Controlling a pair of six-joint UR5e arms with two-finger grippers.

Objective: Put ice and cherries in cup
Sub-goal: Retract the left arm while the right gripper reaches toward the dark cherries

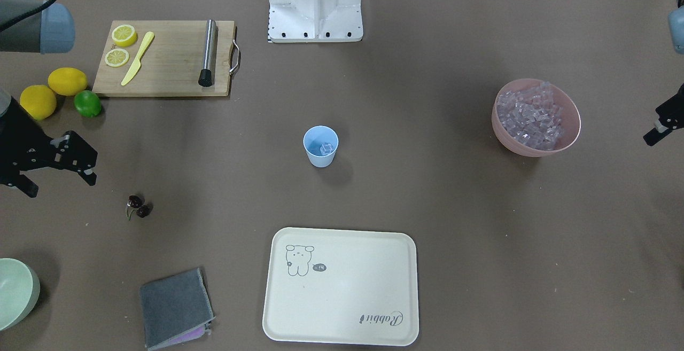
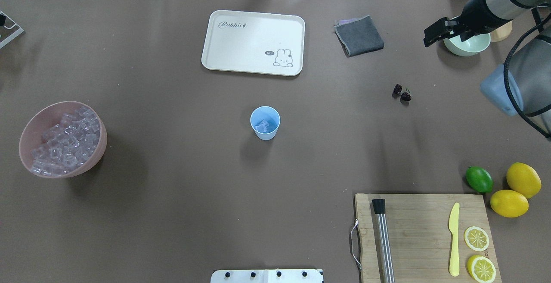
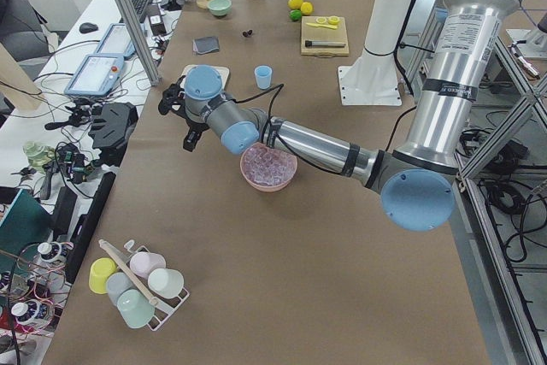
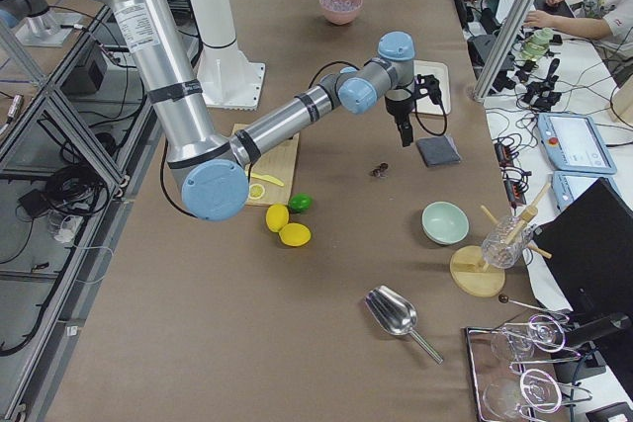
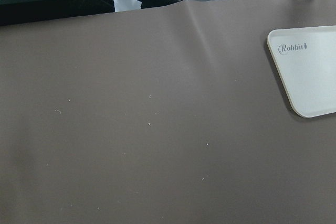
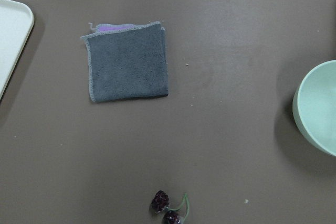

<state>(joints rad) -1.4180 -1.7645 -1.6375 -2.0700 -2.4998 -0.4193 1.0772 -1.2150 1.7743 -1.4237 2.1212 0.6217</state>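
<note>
"Rabbit"-marked tray (image 1: 342, 297) bottom ctr; cup (image 1: 320, 147) holds ice (image 1: 326, 149); right gripper (image 1: 61, 182) spread, empty; left gripper (image 1: 657, 132) spread, empty.

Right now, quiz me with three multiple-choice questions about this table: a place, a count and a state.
1. The cup is: A empty; B tipped over; C upright with ice inside.
2. The cherries lie: A on the bare table; B inside the cup; C on top of the ice.
3. Whole lemons number: A one; B two; C four.
Answers: C, ice shows inside the standing cup; A, only table lies under them; B, two sit beside the lime.
</note>
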